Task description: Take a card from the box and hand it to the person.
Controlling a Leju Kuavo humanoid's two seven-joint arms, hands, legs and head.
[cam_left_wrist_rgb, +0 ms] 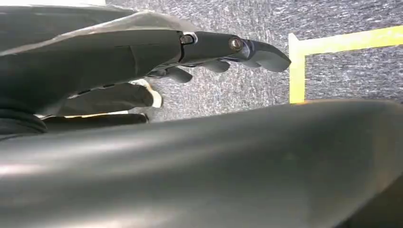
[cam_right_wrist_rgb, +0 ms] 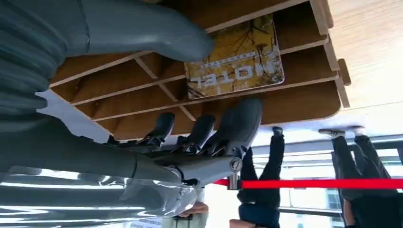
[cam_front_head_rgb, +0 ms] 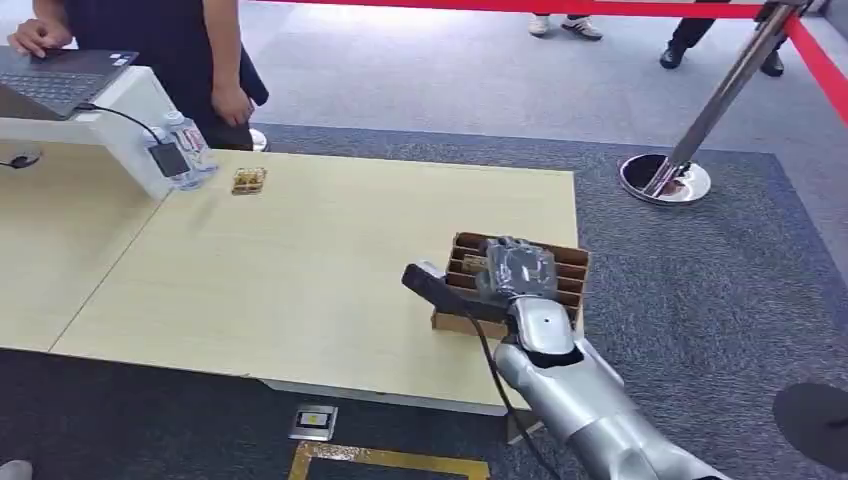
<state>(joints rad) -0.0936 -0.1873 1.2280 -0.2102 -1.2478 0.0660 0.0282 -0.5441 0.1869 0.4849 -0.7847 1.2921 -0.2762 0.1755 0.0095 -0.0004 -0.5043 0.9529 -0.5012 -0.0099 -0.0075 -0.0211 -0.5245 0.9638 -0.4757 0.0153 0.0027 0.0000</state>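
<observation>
1. Right hand [cam_front_head_rgb: 515, 268] is over the brown slotted cardboard box [cam_front_head_rgb: 570, 268], which sits at the near right corner of the light wood table [cam_front_head_rgb: 300, 270].
2. Right wrist view: grey thumb [cam_right_wrist_rgb: 157, 33] on one side of the box's dividers, dark fingers [cam_right_wrist_rgb: 237, 126] on the other side, apart from the thumb. Nothing is pinched between them; the hand is spread and holds nothing.
3. Yellow card with a tree print and the word "HOTEL" [cam_right_wrist_rgb: 235, 59] stands in a slot of the box, between thumb and fingers. The thumb tip is just beside one corner of the card; cannot tell if it touches. In the head view a bit of the card [cam_front_head_rgb: 474, 263] shows at the box's left part, next to the hand.
4. Left hand [cam_left_wrist_rgb: 228, 50] hangs over grey carpet [cam_left_wrist_rgb: 342, 71] with a yellow tape line [cam_left_wrist_rgb: 297, 66]. Fingers are loosely extended, nothing in them.
5. Person in dark clothes [cam_front_head_rgb: 190, 50] stands at the far left end of the table, one hand on a grey laptop [cam_front_head_rgb: 60, 75] that rests on a white raised stand [cam_front_head_rgb: 130, 115].
6. Clear plastic water bottle [cam_front_head_rgb: 188, 150] stands beside the stand. A second small yellowish card-like item [cam_front_head_rgb: 249, 180] lies flat on the table near the bottle, well apart from the box.
7. Chrome stanchion post [cam_front_head_rgb: 700, 130] with red barrier tape [cam_front_head_rgb: 815, 60] stands on the carpet beyond the table's right end.
</observation>
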